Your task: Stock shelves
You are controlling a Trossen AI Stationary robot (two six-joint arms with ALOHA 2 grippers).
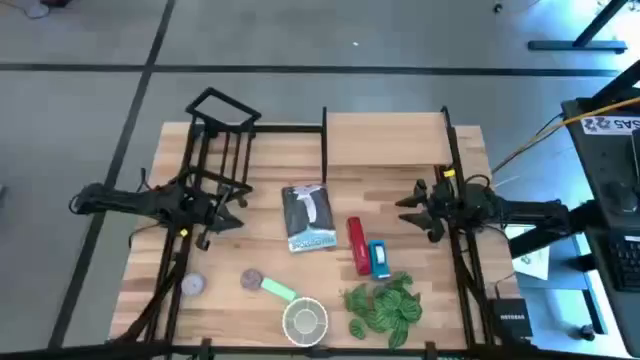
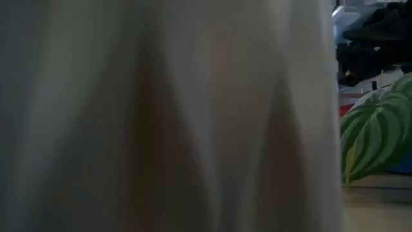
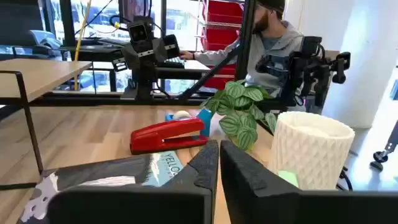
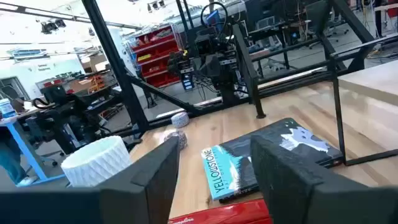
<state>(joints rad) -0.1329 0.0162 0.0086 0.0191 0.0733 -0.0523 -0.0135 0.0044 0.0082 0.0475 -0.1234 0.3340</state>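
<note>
The small black rack (image 1: 222, 140) stands at the table's far left. The light-wood shelf board (image 1: 385, 140) sits between black uprights at the far middle. A Yellowstone book (image 1: 308, 217) lies flat mid-table, and a red stapler (image 1: 357, 245) and a blue item (image 1: 380, 258) lie to its right. My left gripper (image 1: 228, 214) hovers left of the book, shut and holding nothing (image 3: 219, 157). My right gripper (image 1: 406, 206) hovers right of the book, open and holding nothing (image 4: 214, 155). The right wrist view shows the book (image 4: 261, 162) ahead of its fingers.
Along the near edge are a leafy green plant (image 1: 385, 305), a white ribbed pot (image 1: 305, 320), a green block, a speckled cylinder and a round disc (image 1: 192, 285). The pot (image 2: 167, 116) fills most of the low view. A person (image 3: 273, 37) sits beyond the table's right side.
</note>
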